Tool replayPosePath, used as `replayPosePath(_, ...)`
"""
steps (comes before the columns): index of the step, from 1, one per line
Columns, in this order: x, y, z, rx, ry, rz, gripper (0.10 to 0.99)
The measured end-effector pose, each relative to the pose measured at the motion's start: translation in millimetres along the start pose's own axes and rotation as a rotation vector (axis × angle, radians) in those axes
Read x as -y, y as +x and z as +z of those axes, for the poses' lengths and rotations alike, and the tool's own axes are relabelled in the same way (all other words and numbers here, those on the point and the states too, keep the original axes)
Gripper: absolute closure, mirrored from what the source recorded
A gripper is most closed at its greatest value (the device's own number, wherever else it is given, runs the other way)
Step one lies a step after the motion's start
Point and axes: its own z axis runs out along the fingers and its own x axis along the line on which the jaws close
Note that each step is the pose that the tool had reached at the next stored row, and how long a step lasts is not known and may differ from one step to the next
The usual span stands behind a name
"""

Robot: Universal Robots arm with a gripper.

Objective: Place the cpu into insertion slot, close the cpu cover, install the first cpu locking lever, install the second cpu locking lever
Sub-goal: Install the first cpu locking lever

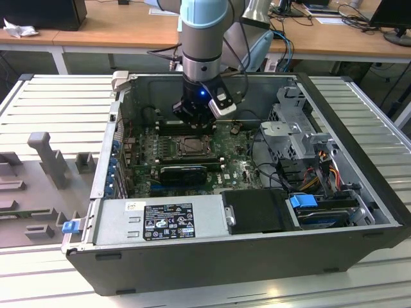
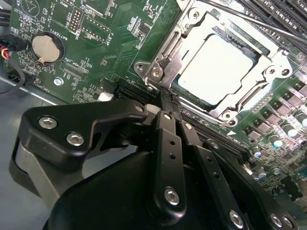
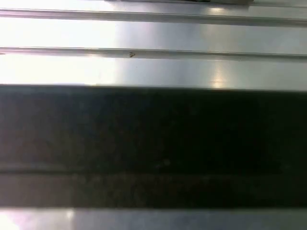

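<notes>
**Clenched gripper at the socket's edge**

In the second wrist view the gripper [image 2: 165, 98] has its jaws pressed together, holding nothing, tips touching the cpu cover [image 2: 168, 62] rim. The cover lies flat over the insertion slot [image 2: 266, 79], the cpu [image 2: 216, 67] seated inside. The exterior view shows the open computer case [image 1: 359, 160] on a ribbed metal table [image 1: 58, 102], with wooden desks [image 1: 115, 25] behind.
</notes>
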Motion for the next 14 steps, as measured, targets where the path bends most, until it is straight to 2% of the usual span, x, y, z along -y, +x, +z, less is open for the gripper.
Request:
replayPosePath(9, 0.0, -0.2, -0.4, 0.0001, 0.001, 0.0, 0.98)
replayPosePath(11, -0.2, -0.3, -3.4, 0.0, 0.0, 0.0, 0.98)
replayPosePath(14, -0.9, -0.7, -14.2, 0.0, 0.0, 0.0, 0.98)
